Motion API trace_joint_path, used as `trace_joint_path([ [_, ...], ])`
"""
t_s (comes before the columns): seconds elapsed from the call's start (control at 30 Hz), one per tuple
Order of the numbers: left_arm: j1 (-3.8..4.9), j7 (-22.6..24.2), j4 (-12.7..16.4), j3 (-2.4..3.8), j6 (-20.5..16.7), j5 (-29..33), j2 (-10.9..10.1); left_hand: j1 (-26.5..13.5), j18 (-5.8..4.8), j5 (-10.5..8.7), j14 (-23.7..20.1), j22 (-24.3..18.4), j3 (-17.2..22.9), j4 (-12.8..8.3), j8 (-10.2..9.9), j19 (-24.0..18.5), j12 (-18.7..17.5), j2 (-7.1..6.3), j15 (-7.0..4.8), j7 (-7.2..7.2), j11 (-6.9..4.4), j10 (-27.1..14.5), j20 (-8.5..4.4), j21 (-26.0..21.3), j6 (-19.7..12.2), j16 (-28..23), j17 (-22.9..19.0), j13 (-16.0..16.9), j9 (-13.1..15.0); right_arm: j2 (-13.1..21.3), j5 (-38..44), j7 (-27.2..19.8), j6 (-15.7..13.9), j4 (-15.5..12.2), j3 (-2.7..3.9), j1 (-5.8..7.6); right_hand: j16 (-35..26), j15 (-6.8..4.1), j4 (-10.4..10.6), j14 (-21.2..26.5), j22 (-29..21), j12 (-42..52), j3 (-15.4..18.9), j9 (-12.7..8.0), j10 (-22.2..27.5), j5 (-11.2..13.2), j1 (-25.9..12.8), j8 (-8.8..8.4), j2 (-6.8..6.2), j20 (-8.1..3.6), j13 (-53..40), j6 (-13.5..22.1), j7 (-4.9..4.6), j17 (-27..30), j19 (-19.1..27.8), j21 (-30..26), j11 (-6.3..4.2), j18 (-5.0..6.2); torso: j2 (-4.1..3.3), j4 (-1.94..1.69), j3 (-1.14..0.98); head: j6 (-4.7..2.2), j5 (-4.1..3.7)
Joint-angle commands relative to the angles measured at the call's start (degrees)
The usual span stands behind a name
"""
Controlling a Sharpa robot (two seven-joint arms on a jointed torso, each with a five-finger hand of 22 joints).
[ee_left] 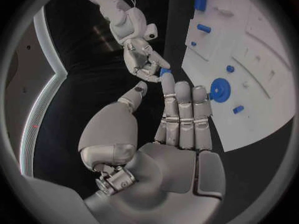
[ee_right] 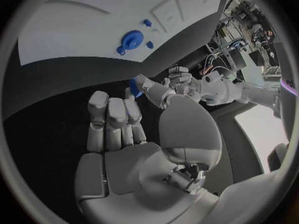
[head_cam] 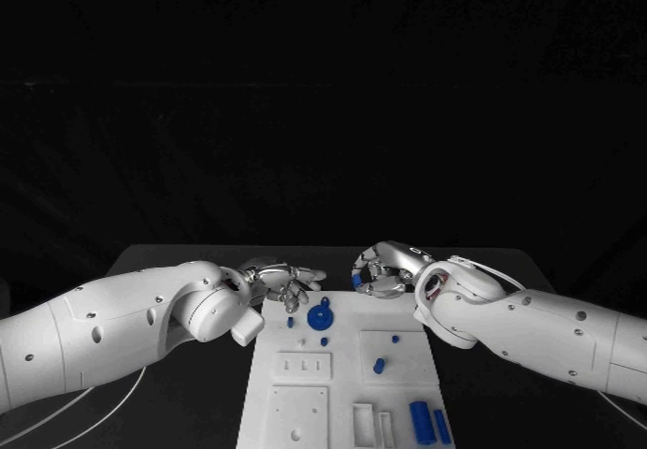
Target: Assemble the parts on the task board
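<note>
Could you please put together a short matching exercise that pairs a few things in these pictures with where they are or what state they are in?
Things:
1. right hand
2. left hand
3. blue round part
4. two blue bars

Places or states:
A. lying side by side at the task board's near right corner
B. pinching a small blue part above the table beyond the board's far edge
C. fingers apart, holding nothing, over the board's far left corner
D. sitting on the board near its far edge

Pairs: 1-B, 2-C, 3-D, 4-A
</note>
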State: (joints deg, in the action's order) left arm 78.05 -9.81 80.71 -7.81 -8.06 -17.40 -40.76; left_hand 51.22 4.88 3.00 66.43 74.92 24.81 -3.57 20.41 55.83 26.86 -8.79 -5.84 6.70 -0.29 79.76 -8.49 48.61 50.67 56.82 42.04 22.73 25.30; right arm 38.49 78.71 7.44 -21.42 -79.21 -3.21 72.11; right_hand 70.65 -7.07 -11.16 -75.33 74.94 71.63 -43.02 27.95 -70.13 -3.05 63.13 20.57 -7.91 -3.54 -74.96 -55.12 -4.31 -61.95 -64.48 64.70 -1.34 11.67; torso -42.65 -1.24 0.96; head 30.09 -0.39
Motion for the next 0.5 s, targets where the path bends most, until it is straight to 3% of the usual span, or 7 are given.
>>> trace_joint_path([
  [0.03, 0.09, -5.73, -0.45, 0.01, 1.8, -4.4, 0.77, -1.21, 0.43, -0.22, -0.41, 1.29, -0.05, 1.27, -0.2, -0.39, 0.68, -0.22, -0.03, -0.46, 0.06, -0.87, -1.71, 0.5, -0.01, 0.42, 0.09, 0.66, -0.1, -1.22, 4.07, 2.86, 1.25, -0.33, -0.01, -0.01, -0.4, -0.32, -0.34, 0.05, 1.04, 0.34, -0.12, 0.66, -0.31, -0.22, -0.15, 0.29, 0.56, -0.34, -0.63, -4.15, -0.79, -0.05, -0.1, 0.39, 0.08, 3.33, 0.69, 0.02, -0.06, 0.19, 0.1],
  [0.27, 0.1, -7.47, -1.02, 0.0, 0.75, -7.28, 2.05, -2.04, 0.31, -0.21, -0.85, 1.15, 0.34, 4.2, -0.44, -1.19, 2.4, -1.16, -0.1, -0.48, 0.03, -2.17, -2.26, 1.62, -0.03, 1.22, -0.01, 2.26, -0.08, -3.46, 3.58, 2.51, 0.77, -0.45, -0.48, -0.01, -0.43, -0.33, -0.41, 0.03, 1.03, 0.36, -0.25, 0.72, -0.34, -0.27, -0.27, 0.28, 0.69, -0.34, -0.65, -4.14, -0.79, -0.03, -0.12, 0.39, 0.08, 3.33, 0.95, -0.16, -0.09, 0.44, 0.04],
  [0.5, 0.11, -7.81, -1.04, -0.02, -0.18, -7.81, 2.61, -2.21, 0.18, -0.18, -1.25, 0.99, 0.49, 6.72, -0.49, -1.82, 3.23, -1.51, -0.11, -0.5, 0.03, -3.14, -2.57, 2.25, 0.16, 1.52, -0.35, 3.12, 0.02, -4.5, 3.52, 2.44, 1.13, -0.59, -1.51, -0.01, -0.44, -0.33, -0.49, 0.02, 1.02, 0.35, -0.3, 0.75, -0.33, -0.26, -0.35, 0.26, 0.74, -0.35, -0.65, -4.12, -0.79, -0.03, -0.14, 0.4, 0.08, 3.33, 0.86, -0.05, -0.03, 0.44, 0.66],
])
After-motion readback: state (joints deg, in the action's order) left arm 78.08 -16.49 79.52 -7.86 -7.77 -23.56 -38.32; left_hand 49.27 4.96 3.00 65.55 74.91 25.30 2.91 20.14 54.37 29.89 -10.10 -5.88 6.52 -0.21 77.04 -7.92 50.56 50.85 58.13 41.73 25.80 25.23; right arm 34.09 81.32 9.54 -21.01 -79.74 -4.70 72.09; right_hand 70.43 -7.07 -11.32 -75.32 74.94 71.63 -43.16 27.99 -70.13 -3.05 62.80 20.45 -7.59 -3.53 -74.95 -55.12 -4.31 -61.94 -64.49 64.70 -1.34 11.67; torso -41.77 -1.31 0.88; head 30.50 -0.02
